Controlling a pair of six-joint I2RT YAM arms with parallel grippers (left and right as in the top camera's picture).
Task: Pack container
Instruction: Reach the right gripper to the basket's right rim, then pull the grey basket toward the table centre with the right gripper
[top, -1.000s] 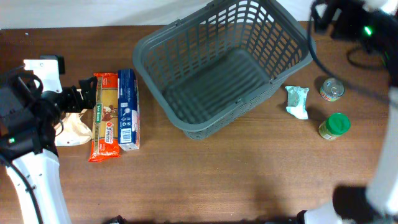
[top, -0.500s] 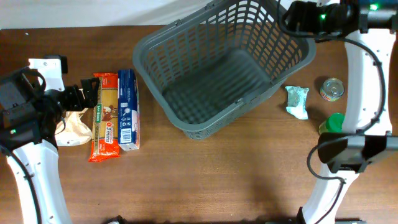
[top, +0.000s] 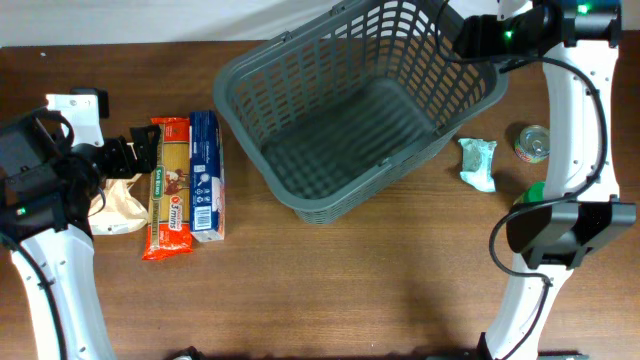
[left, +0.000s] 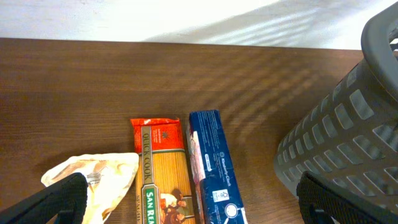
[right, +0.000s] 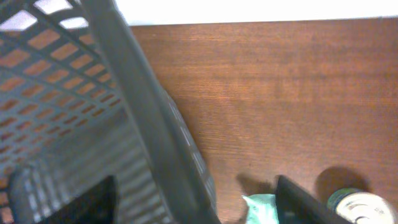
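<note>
Right arm has swung in from the far corner since a second ago. Its tool (top: 468, 36) now sits at the far right rim of the container (top: 300, 200). Left arm unchanged.

- Container: empty, on the counter (top: 350, 290) at centre-back, set askew.
- Right tool: wrist view shows the thick rim running between the fingers, which are still apart, one inside the lattice wall and one outside. Nothing clamped yet.
- Left tool (top: 128, 158): released, spread wide, holding nothing, hovering just left of the far ends of the orange pasta pack (top: 170, 190) and blue pack (top: 207, 175). Cream pouch (top: 118, 205) lies just beside them.
- Right side: green-white packet (top: 478, 163) near the container wall, tin (top: 534, 143) beyond it, green-lidded jar (top: 535, 195) partly behind the arm.

Risks, as I judge them:
- If the right tool grips the rim and pulls, the empty container may skid or tip, shoving the packet.
- A fingertip may snag in a lattice slot.
- The two packs lie touching, so the wide left tool may catch both, or nip the pouch.
</note>
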